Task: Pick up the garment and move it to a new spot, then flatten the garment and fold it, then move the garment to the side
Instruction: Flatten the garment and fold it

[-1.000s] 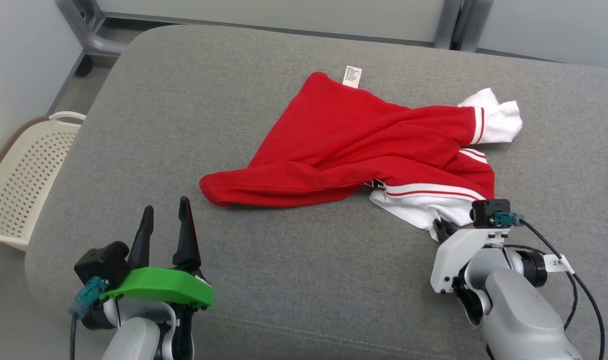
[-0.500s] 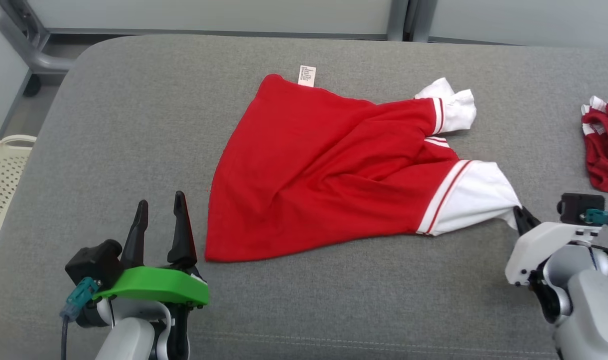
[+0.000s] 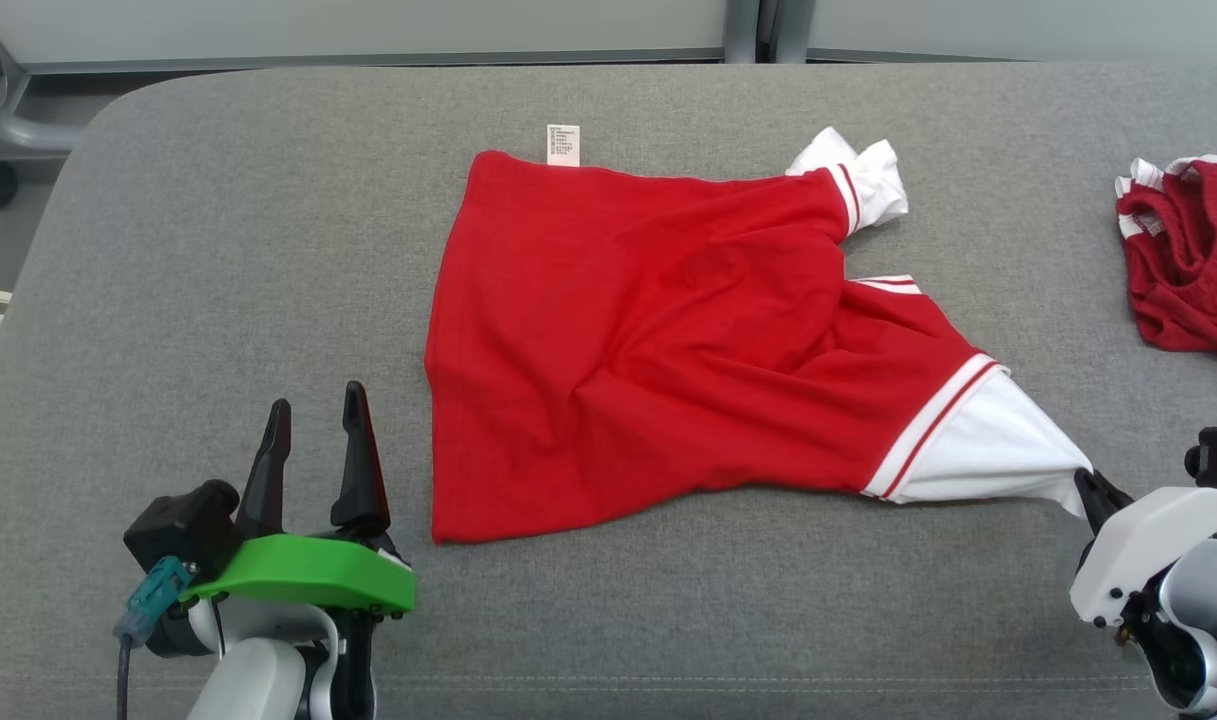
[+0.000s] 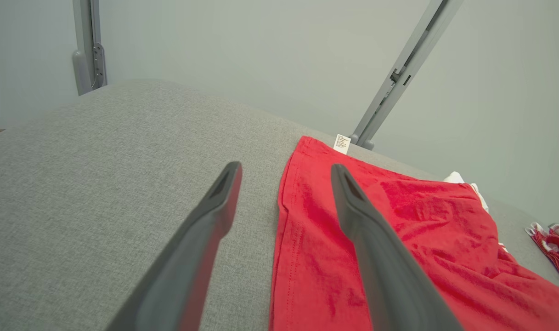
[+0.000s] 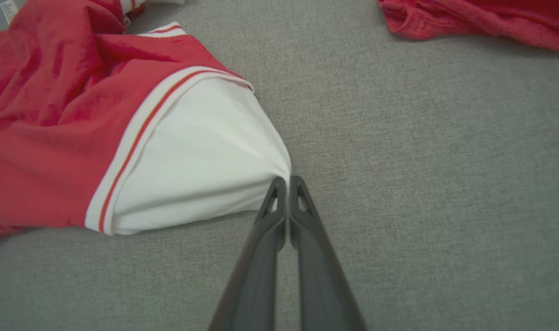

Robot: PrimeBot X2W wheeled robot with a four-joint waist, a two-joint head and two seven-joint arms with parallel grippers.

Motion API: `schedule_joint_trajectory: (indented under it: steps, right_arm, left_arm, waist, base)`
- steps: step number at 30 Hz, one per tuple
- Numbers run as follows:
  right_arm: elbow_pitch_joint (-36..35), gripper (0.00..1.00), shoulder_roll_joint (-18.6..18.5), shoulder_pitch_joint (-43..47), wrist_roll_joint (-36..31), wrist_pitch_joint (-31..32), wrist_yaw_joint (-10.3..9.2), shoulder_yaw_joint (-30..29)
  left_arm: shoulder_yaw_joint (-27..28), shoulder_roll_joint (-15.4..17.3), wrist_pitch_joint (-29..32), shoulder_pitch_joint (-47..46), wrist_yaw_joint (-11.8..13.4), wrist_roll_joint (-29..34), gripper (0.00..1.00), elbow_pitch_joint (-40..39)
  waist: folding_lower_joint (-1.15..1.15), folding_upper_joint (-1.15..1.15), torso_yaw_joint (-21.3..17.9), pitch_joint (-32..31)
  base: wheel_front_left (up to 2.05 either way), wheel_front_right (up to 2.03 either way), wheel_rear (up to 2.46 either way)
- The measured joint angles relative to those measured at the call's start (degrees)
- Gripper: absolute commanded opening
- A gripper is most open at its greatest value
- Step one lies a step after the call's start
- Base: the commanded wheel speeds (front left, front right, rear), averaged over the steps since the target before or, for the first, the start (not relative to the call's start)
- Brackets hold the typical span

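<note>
At the bottom left of the head view, the left gripper [image 3: 316, 400] hovered over the grey cushion [image 3: 218, 250] with its fingers parted and nothing between them, just beside the near hem corner of the red T-shirt [image 3: 648, 330]. At the lower right, the right gripper [image 3: 1090, 482] was pinched closed on the tip of the near white sleeve [image 3: 988, 450], which ran out to it in a taut point; the right wrist view showed the two fingers pressed together at that tip. The shirt lay in the middle of the cushion, its body mostly spread but creased across the centre. Farther up, the other sleeve [image 3: 863, 175] sat bunched and a care label [image 3: 562, 144] stuck out of the far hem. Another red garment [image 3: 1183, 260] lay well apart at the right edge. The relocation looked done and flattening seemed under way; folding and moving aside were not yet begun.
</note>
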Motion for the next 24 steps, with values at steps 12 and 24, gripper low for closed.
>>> schedule_joint_trajectory:
  steps: [12, 24]
  right_arm:
    - [4.1, 1.0, 4.31, 1.54, -1.74, -5.09, 0.0, -2.99]
    - [1.98, 1.0, 3.98, 5.65, -2.88, -9.48, -0.01, -2.85]
  left_arm:
    - [-1.31, 0.09, 0.42, -0.05, -0.01, 0.0, 1.0, 0.29]
    - [-3.75, 0.52, 0.99, 0.95, 0.08, 1.29, 1.0, -1.25]
  waist:
    - [0.0, 0.0, -1.05, 0.39]
    - [0.0, 0.0, -2.88, 0.24]
  base:
    - [0.0, 0.0, 0.0]
    - [0.0, 0.0, 0.0]
